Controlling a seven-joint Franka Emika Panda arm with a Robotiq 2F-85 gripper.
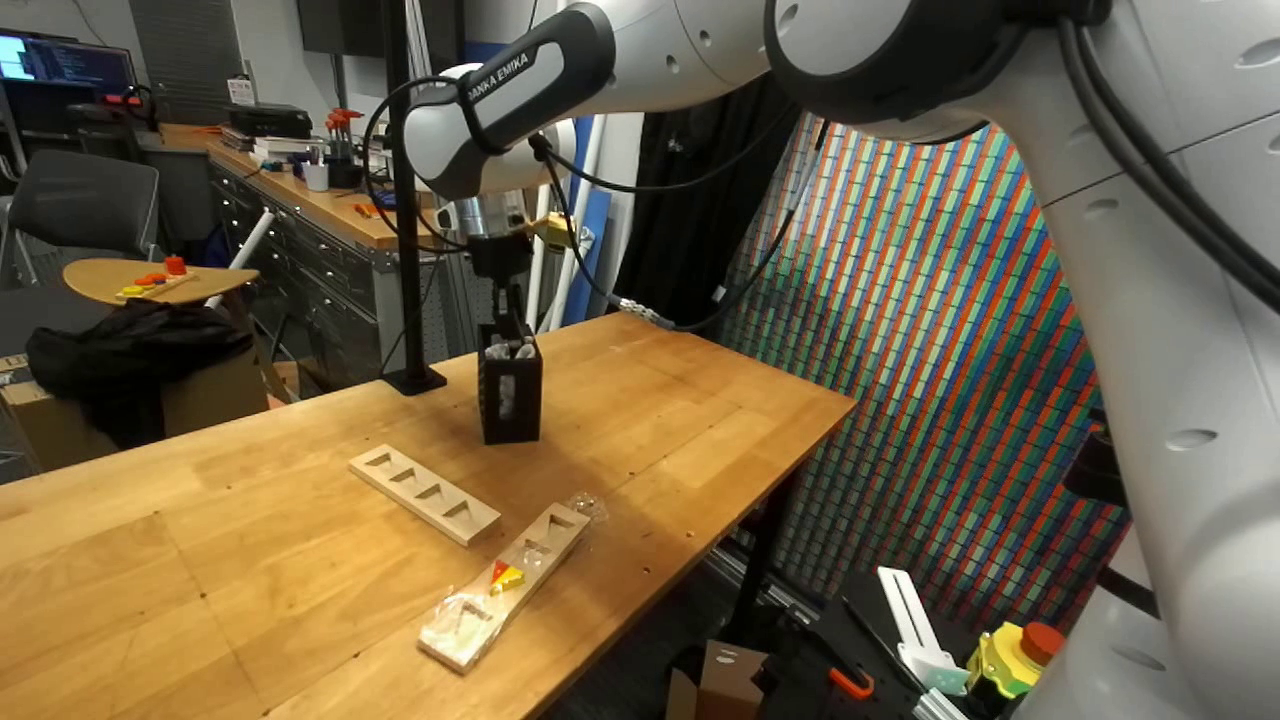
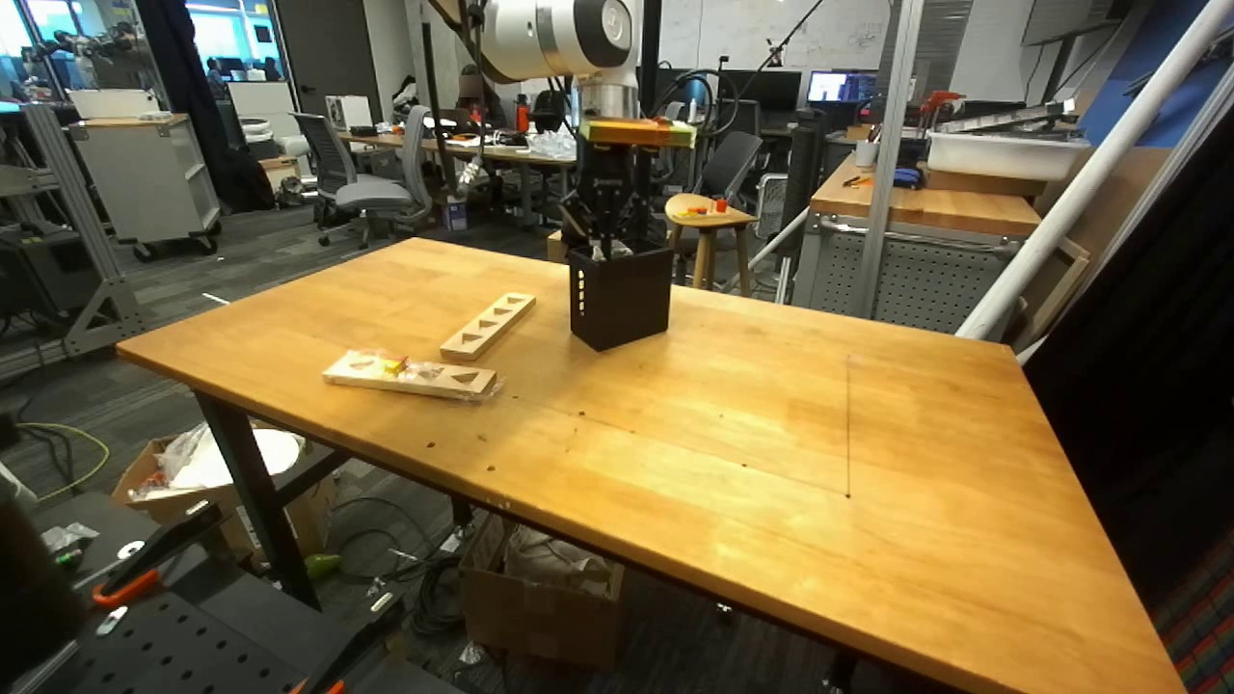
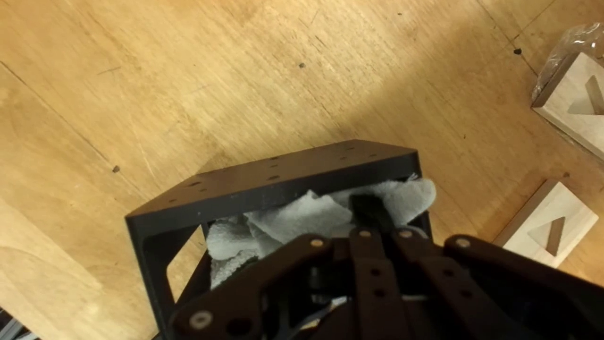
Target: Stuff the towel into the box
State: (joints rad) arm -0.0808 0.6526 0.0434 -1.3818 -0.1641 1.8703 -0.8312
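The black box (image 1: 512, 430) stands upright on the wooden table, in both exterior views. Inside its top sits the crumpled white towel (image 3: 302, 215), and some of it shows through the slot in the box's side. One rounded fold of cloth sticks out past the box's right end in the wrist view. My gripper (image 3: 372, 208) points down into the box's mouth, its fingers together and their dark tips pressed among the folds. No cloth can be seen pinched between them. The lower part of the towel is hidden by the box walls (image 2: 627, 294).
Two pale wooden strips with triangular holes lie near the box: a bare one (image 1: 425, 493) and one in clear plastic (image 2: 410, 376) with a red and yellow piece on it. A black post (image 1: 413, 380) rises from the table edge beside the box.
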